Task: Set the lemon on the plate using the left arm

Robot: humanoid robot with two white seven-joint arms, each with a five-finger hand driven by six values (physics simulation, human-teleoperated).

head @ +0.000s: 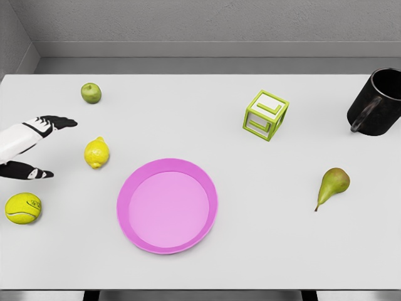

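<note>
Here, a white tabletop [263, 251] stands before a grey textured wall. The lemon [97, 152] sits apart from the pink plate [125, 216], up and to its left — long axis roughly up-and-down in the head view, its nub toward the near edge. The left robot hand [39, 145] reaches in from the left edge, fingers spread and grasping nothing, just beside the lemon. Around them: a tennis ball [23, 208], green apple, green letter cube [266, 115], black mug [377, 102], pear [332, 185].
</note>
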